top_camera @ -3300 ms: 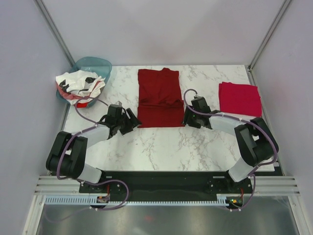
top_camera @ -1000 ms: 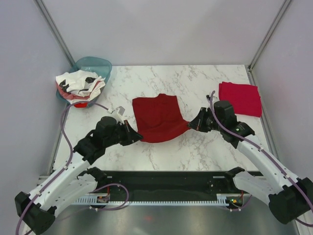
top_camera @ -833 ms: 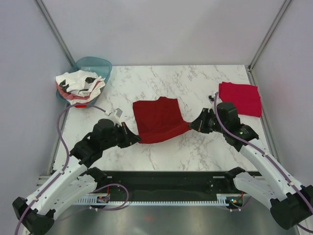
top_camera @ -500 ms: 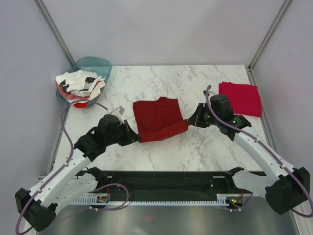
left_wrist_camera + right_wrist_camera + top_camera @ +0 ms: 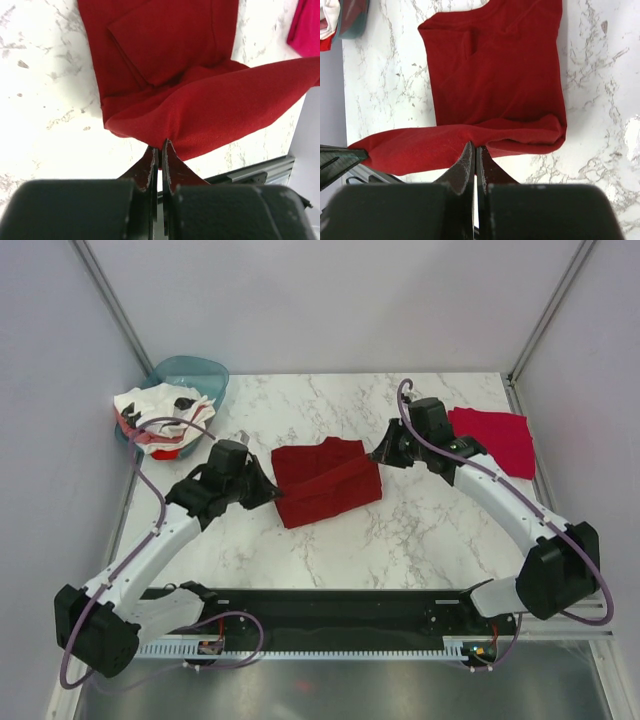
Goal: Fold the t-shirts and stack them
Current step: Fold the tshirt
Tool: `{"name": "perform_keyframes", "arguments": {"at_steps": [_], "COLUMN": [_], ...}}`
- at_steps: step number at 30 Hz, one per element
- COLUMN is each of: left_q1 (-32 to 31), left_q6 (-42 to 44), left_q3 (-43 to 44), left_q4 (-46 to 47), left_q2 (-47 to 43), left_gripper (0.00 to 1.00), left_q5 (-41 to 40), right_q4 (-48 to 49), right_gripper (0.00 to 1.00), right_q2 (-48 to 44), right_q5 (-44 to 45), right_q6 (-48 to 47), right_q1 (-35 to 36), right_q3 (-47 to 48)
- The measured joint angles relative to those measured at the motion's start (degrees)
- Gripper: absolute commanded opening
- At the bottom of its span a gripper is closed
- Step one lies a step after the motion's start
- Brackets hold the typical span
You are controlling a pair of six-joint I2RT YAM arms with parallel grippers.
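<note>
Left gripper [image 5: 272,496] and right gripper [image 5: 379,453] both clamped on the dark maroon t-shirt [image 5: 325,480]
We see one edge stretched between them, raised over the rest of the shirt, which lies flat on the marble table [image 5: 400,535]; the crimson-pink t-shirt [image 5: 497,442] sits folded at far right, and the white t-shirts [image 5: 158,412] are heaped in the teal basin [image 5: 196,371] at the far left corner

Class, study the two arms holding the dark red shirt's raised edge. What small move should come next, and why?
Probably carry the pinched edge across toward the far side of the dark red shirt, then lower it. The left gripper and right gripper are both shut on its near edge, which is lifted and only partway over the flat part.
</note>
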Motion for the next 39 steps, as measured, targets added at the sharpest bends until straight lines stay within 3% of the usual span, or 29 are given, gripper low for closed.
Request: {"name": "perform_keyframes", "arguments": {"at_steps": [11,12,13,14,15,17,18,20,21,29,39], "left_q1": [8.39,9.20,10.14,11.02,11.78,13.11,13.70,14.58,14.91,14.60,13.18], "left_q6": [3.02,3.32,3.74,4.37,5.18,5.35,5.35,5.31,5.31,5.33,4.15], "left_q3": [10.95,13.14,15.41,18.05,21.55,29.09,32.81,37.40,38.12,33.79,8.79], "left_q4": [0.48,0.83,1.36,1.64,1.09,2.12,2.14,3.52,3.56,3.32,14.53], "left_q2": [14.95,17.77,20.74,24.20,27.82,35.80,39.76,45.77,47.47,44.59,30.14], "left_gripper": [0.02,0.07,0.20,0.69,0.79,0.85,0.87,0.87,0.88,0.86,0.81], "left_q5": [1.57,1.75,1.97,2.47,3.04,3.34,3.43,3.61,3.96,4.44,5.35], "right_q4": [5.51,6.64,7.78,9.20,10.56,13.33,14.80,16.70,17.49,22.05,17.73], "right_gripper": [0.00,0.05,0.18,0.34,0.54,0.57,0.70,0.72,0.98,0.94,0.73], "right_q2": [14.93,17.09,19.50,22.23,24.92,30.64,33.48,37.48,38.47,31.50,30.01], "right_q5": [1.53,1.64,1.73,1.73,1.86,2.27,2.51,2.97,3.15,7.02,8.28], "right_q6": [-0.28,-0.20,0.09,0.66,1.33,2.36,2.78,3.76,3.93,0.59,-3.93], "right_q1": [-0.17,-0.35,-0.59,-0.94,-1.29,-2.14,-2.49,-2.99,-3.23,-3.17,-3.15], "right_q3": [11.41,12.57,13.79,15.34,16.92,20.28,21.90,23.65,23.54,13.88,8.85]}}
